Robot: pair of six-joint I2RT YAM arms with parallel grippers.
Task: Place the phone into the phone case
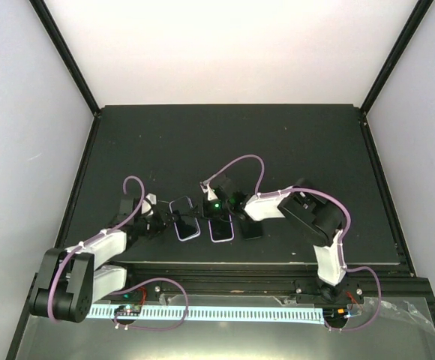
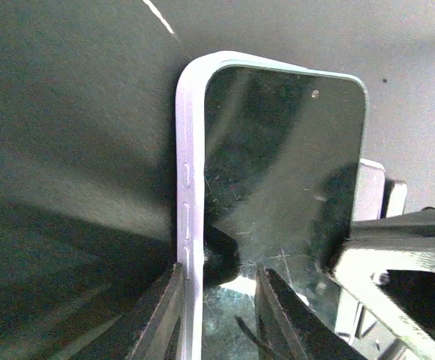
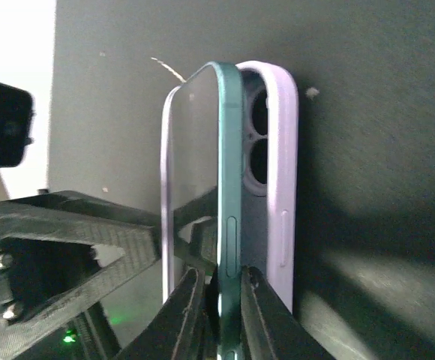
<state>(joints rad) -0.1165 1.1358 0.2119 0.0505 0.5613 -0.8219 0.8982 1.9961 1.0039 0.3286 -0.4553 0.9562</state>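
**End effectors on both sides of the phone and its case**

Closest to the right wrist camera, the right end effector [image 3: 221, 274] had its two fingers pressed together on the green side edge of the phone [image 3: 193, 165]. One finger was on the screen side and one on the back side. Just behind this edge stood the lavender phone case [image 3: 283, 150]. The phone sat only partly in it. Along one long side the case rim lay against the phone. On the gripped side the phone stood out of the case, so the inside of the case and its camera openings were visible between them.

In the left wrist view, the left end effector [image 2: 219, 276] straddled the long side wall of the case. Its outer finger was against the wall and its inner finger was over the dark screen. Whether these fingers were really clamped on the wall, I could not tell. Beyond the phone, the body of the right end effector stood just beside the opposite long side.

Farther out, the dark table [image 1: 225, 135] carried everything. Seen from above, the two arms met near the middle of its front part. Pale walls [image 1: 225, 45] closed the scene behind.
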